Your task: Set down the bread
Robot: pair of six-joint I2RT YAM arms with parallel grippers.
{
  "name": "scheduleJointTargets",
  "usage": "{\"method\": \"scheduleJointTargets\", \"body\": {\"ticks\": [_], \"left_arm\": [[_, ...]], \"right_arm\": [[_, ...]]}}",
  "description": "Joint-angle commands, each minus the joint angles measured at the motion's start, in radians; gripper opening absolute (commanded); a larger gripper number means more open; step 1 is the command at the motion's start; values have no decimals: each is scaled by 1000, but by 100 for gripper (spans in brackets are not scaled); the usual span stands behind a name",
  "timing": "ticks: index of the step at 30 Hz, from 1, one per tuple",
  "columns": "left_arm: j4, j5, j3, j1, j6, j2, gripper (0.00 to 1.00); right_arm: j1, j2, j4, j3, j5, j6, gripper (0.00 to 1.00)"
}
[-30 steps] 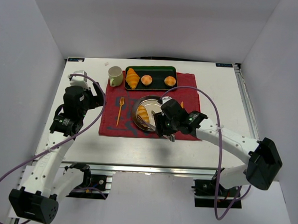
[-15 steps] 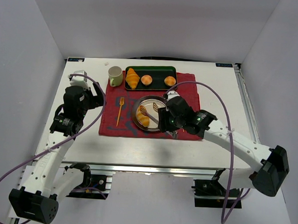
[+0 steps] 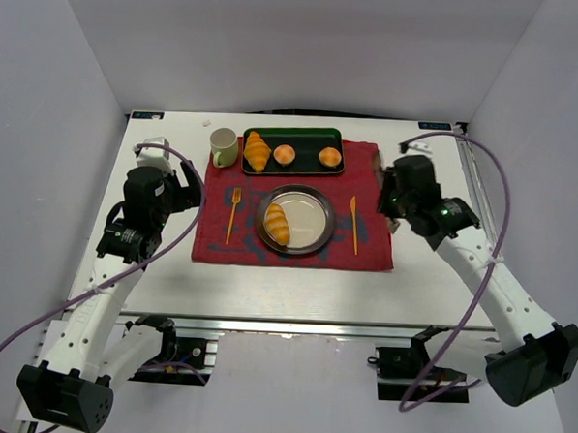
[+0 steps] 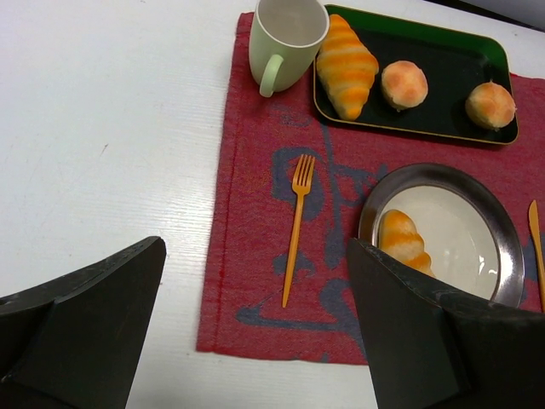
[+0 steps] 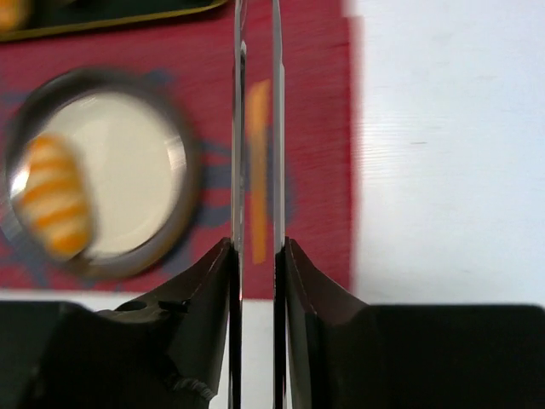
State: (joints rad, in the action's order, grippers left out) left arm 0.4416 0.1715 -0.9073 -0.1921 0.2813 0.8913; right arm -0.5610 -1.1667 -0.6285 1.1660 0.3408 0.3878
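Observation:
The bread (image 3: 276, 223), a slim golden ridged roll, lies on the left side of the round metal plate (image 3: 313, 240) on the red mat. It also shows in the left wrist view (image 4: 404, 242) and the right wrist view (image 5: 53, 207). My right gripper (image 3: 381, 179) is off the plate, above the mat's right edge. It (image 5: 256, 247) is shut on thin metal tongs whose blades stand close together with nothing between them. My left gripper (image 3: 188, 186) hangs over the table left of the mat; it (image 4: 255, 249) is open and empty.
A green tray (image 3: 313, 132) at the back holds a larger croissant (image 3: 257, 151) and two round buns (image 3: 284, 155). A pale mug (image 3: 223, 146) stands left of it. An orange fork (image 3: 233, 214) lies left of the plate and an orange knife (image 3: 353, 223) right of it.
My right arm has drawn back from over the plate to the right and back. The bread stays on the plate. The left arm has not moved.

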Motion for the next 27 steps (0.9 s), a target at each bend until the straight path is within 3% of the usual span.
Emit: {"method": "scheduleJointTargets", "body": {"ticks": [1, 3, 8, 20, 22, 23, 27], "left_arm": [[0, -17, -31, -3, -1, -17, 98], [-7, -23, -27, -3, 1, -14, 98], [-14, -35, -21, -3, -1, -5, 98], [-75, -87, 18, -3, 22, 9, 98], [-78, -96, 24, -3, 19, 17, 98], [-76, -96, 24, -3, 18, 20, 98], [-69, -90, 27, -3, 6, 21, 98]], "right_arm": [[174, -2, 44, -21, 29, -93, 35], [289, -23, 104, -45, -14, -110, 36], [440, -177, 216, -60, -57, -162, 37], [539, -524, 383, 27, -146, -228, 38], [544, -571, 365, 40, -155, -242, 42], [547, -580, 365, 37, -155, -245, 50], [549, -614, 380, -8, -201, -250, 64]]}}
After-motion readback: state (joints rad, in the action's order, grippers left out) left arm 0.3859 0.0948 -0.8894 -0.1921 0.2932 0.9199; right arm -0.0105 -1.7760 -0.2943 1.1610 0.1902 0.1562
